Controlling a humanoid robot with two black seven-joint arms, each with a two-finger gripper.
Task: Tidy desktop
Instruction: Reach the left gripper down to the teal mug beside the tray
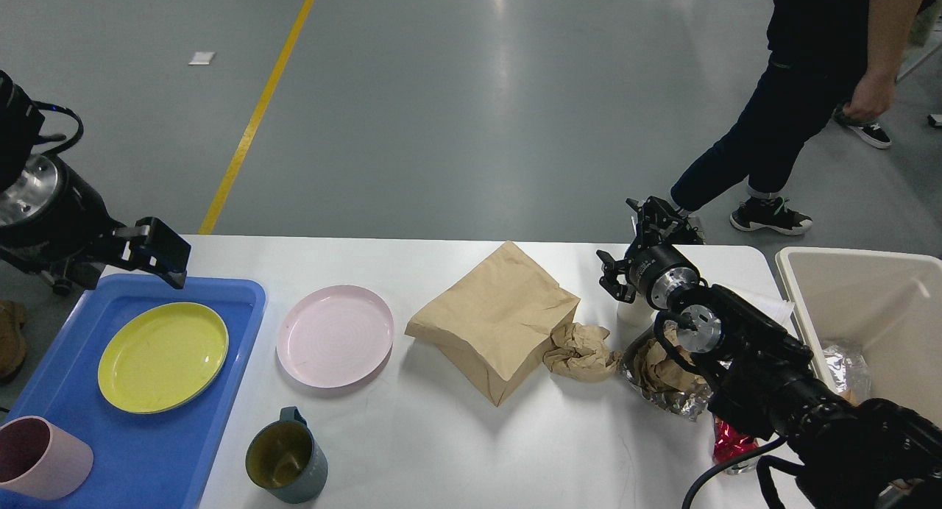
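Observation:
The white desktop (441,443) holds a brown paper bag (500,318) at its middle, with a crumpled brown paper wad (581,351) at the bag's right corner. Right of the wad lies crumpled foil with paper in it (666,380). A pink plate (335,336) and a grey-blue mug (287,457) sit left of the bag. My right gripper (657,218) hangs over the far table edge above a small white cup (631,314); its fingers are spread wide open. My left gripper (160,253) hovers over the far corner of the blue tray (147,457), seen end-on.
The blue tray carries a yellow plate (163,356) and a pink cup (40,457). A beige bin (868,303) with foil inside stands off the right edge. A red wrapper (732,443) lies under my right arm. A person (802,104) walks beyond the table.

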